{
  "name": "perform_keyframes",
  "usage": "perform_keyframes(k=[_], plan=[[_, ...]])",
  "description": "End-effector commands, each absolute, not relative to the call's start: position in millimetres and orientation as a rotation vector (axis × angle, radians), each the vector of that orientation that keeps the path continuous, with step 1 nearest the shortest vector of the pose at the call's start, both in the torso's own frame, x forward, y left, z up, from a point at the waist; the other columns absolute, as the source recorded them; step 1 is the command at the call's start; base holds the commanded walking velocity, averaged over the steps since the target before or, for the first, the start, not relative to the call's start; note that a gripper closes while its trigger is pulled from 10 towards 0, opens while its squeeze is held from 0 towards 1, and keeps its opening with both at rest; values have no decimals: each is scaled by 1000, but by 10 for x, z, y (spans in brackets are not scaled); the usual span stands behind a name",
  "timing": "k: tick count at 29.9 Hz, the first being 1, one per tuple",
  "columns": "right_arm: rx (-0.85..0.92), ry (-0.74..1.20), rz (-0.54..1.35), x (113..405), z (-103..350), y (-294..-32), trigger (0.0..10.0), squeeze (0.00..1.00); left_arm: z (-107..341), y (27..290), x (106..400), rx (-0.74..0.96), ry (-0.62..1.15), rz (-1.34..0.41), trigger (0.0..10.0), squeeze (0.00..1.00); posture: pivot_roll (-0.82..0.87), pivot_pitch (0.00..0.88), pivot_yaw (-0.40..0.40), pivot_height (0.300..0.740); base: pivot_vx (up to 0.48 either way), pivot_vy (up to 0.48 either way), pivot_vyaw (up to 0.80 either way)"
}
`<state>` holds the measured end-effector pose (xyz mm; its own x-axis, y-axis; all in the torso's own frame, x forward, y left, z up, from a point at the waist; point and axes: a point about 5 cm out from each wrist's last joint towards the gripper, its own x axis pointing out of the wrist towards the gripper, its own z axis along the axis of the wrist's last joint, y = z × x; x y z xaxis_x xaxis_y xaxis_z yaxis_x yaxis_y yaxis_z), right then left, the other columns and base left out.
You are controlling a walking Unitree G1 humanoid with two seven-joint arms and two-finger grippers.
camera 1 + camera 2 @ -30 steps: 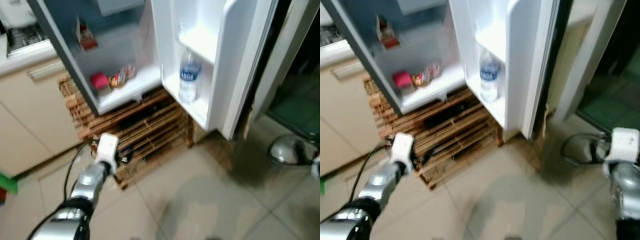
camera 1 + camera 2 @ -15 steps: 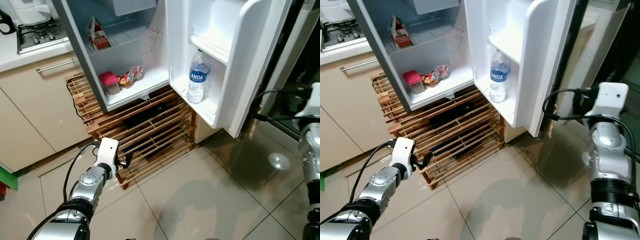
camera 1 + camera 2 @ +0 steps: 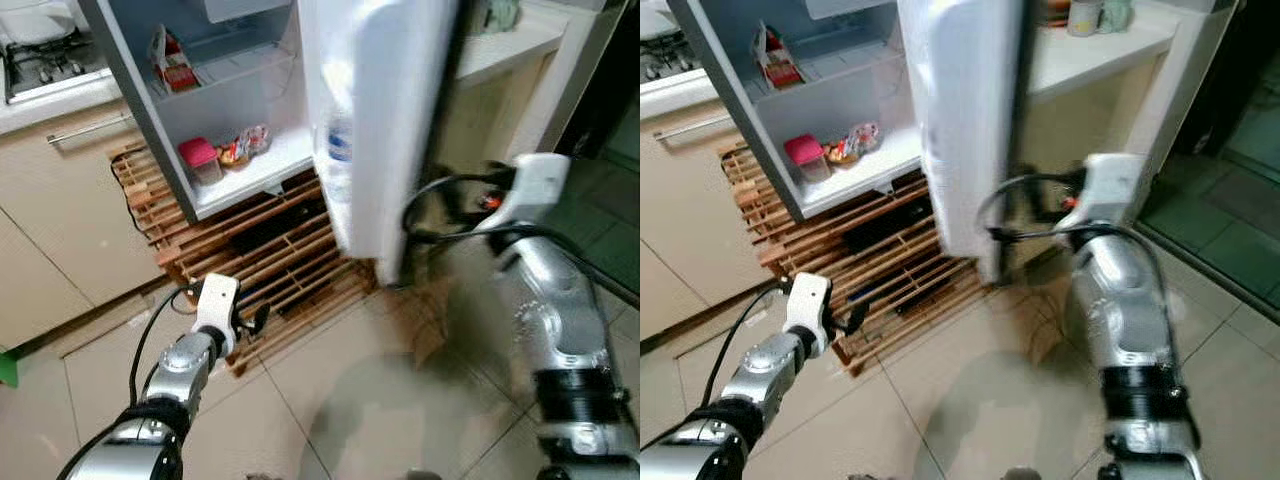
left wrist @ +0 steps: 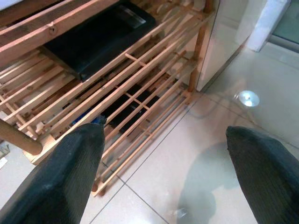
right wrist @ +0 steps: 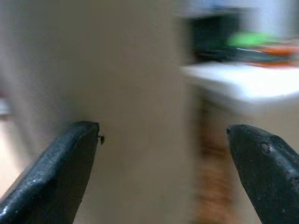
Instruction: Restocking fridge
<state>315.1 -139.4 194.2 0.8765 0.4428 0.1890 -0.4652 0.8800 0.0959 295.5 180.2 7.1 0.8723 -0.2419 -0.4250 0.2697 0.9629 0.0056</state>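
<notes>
The fridge stands open on a wooden rack, and its white door is swung partly across the opening, blurred in both eye views. A water bottle sits in the door's lower compartment, seen only as a blur at the door's edge. On the bottom shelf inside the fridge there is a small container with a red lid and, just beside it, a packet of snacks. On the shelf above stands a red and white carton.

The right gripper is raised behind the outer face of the door, near its lower half; its fingers are spread wide apart and hold nothing. The right wrist view shows a pale blurred panel close in front of them and a white surface further off.

The left gripper hangs low over the tiled floor, in front of the rack. Its fingers are also wide apart and empty. A black flat thing lies on the rack
</notes>
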Motion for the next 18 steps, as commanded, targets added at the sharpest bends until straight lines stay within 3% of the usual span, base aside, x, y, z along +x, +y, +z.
perform_keyframes(k=[1, 3, 6, 9, 11, 16, 18], plan=[[165, -179, 570, 3050, 2043, -1311, 10000, 0, 69, 1842, 2942, 82, 442, -283, 10000, 0, -126, 0, 91, 740, 0, 0, 0], [161, -174, 552, 3044, 2035, -1367, 10000, 0, 29, 1845, 2907, 83, 469, -292, 10000, 0, -126, 0, 89, 740, 0, 0, 0], [138, -114, 375, 3106, 1884, -1710, 10000, 0, -182, 1817, 2723, 153, 613, -347, 10000, 0, -125, 0, 86, 740, 0, 0, 0], [133, -94, 334, 3088, 1848, -1774, 10000, 0, -218, 1805, 2691, 151, 636, -348, 10000, 0, -126, 0, 83, 740, 0, 0, 0], [126, -82, 287, 3052, 1800, -1814, 10000, 0, -222, 1784, 2687, 143, 628, -345, 10000, 0, -125, 0, 78, 740, 0, 0, 0], [-15, -90, -78, 3004, 1663, -2110, 10000, 0, -147, 1751, 2748, 109, 533, -321, 10000, 0, -125, 0, 70, 740, 0, 0, 0], [-23, -37, -247, 2911, 1474, -2306, 10000, 0, 36, 1721, 2902, 71, 408, -321, 10000, 0, -123, 0, 66, 740, 0, 0, 0]])
